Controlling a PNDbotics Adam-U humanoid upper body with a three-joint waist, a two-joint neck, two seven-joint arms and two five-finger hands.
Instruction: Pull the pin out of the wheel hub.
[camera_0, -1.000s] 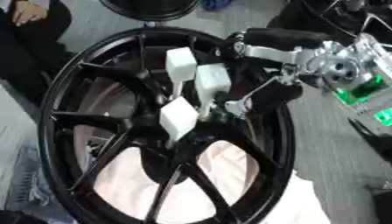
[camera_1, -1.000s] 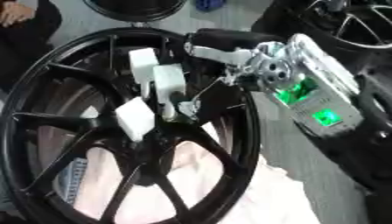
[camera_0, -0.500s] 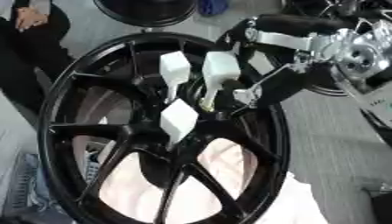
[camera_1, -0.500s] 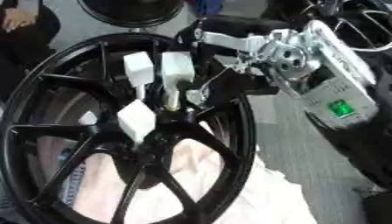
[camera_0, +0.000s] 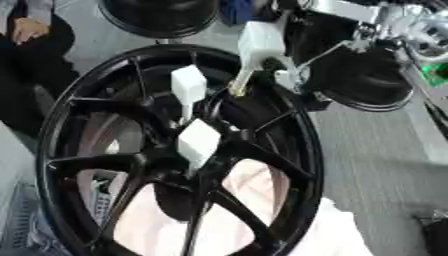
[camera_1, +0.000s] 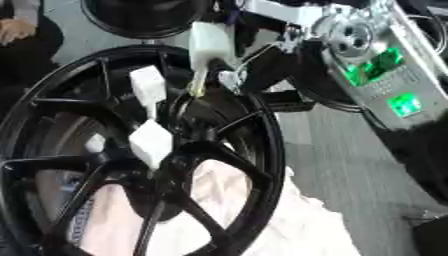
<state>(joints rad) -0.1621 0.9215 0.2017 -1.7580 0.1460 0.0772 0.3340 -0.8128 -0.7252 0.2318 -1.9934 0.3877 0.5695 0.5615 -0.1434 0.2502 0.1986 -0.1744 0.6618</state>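
The pin (camera_0: 254, 52), white-headed with a thin stem, hangs from the right hand (camera_1: 262, 75), whose fingers pinch it, clear above the wheel hub (camera_0: 206, 140). It looks light and stiff; the blocky head is the natural hold. Two more white pins stand below the fingers.

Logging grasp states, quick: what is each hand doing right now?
Left hand: not in view.
Right hand: shut on the white-headed pin, lifted above the wheel hub.

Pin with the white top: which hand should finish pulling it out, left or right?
Right. The right hand seems to hold the pin above the wheel, and no left hand shows.
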